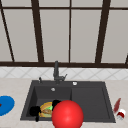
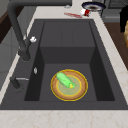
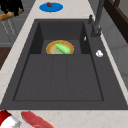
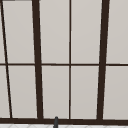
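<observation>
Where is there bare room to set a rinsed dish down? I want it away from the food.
The flat drainboard to the right of the basin is bare, bordered by the sink rim and the faucet side. The basin is crowded: a plate with a green vegetable covers most of its floor. The right countertop end holds a red bottle.

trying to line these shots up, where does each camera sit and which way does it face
Front view: faces the sink and window; left hand and right hand near the plate.
Left side view: looks along the sink from its left; a hand at far right.
Right side view: looks from its right; a hand at top left.
Upper view: faces the window.
Both side views share the plate and its green vegetable.
</observation>
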### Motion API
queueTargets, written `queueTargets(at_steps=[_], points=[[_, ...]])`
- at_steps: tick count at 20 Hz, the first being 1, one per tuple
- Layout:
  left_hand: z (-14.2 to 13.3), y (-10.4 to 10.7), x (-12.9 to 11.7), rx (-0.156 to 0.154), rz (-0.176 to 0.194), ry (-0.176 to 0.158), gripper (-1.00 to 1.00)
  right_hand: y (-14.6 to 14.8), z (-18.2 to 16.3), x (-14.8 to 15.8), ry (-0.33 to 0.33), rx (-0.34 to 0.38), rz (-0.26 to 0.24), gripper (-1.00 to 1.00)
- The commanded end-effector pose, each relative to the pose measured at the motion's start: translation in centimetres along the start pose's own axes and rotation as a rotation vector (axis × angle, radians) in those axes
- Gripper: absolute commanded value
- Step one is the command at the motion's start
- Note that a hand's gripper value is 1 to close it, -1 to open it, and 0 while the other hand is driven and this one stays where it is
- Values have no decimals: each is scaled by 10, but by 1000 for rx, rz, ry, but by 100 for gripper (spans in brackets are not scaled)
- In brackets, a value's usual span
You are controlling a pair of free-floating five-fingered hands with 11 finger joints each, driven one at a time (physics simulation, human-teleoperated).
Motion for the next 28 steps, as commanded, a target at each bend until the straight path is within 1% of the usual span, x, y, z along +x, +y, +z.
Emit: queueTargets(at_steps=[1,7,9,13,17,19,20,21,22,23,24,28], points=[[0,0,0,0,0,0,0,-8,-30,5,-15,0,23,100],[1,0,0,-1,0,1,0,-18,-76,13,-22,9,19,100],[1,0,0,-1,0,1,0,-18,-86,14,-65,15,39,100],[1,0,0,-1,0,1,0,-18,-103,16,-108,19,52,100],[1,0,0,-1,0,1,0,-5,-110,15,-168,35,62,100],[1,0,0,-1,0,1,0,9,-106,24,-146,12,38,100],[1,0,0,-1,0,1,0,16,-103,26,-133,-1,44,100],[1,0,0,-1,0,1,0,21,-104,30,-114,2,59,100],[1,0,0,-1,0,1,0,23,-109,33,-102,30,59,100],[1,0,0,-1,0,1,0,24,-121,33,-88,47,45,100],[1,0,0,-1,0,1,0,29,-133,27,-121,43,70,100],[1,0,0,-1,0,1,0,52,-148,24,-209,114,83,100]])
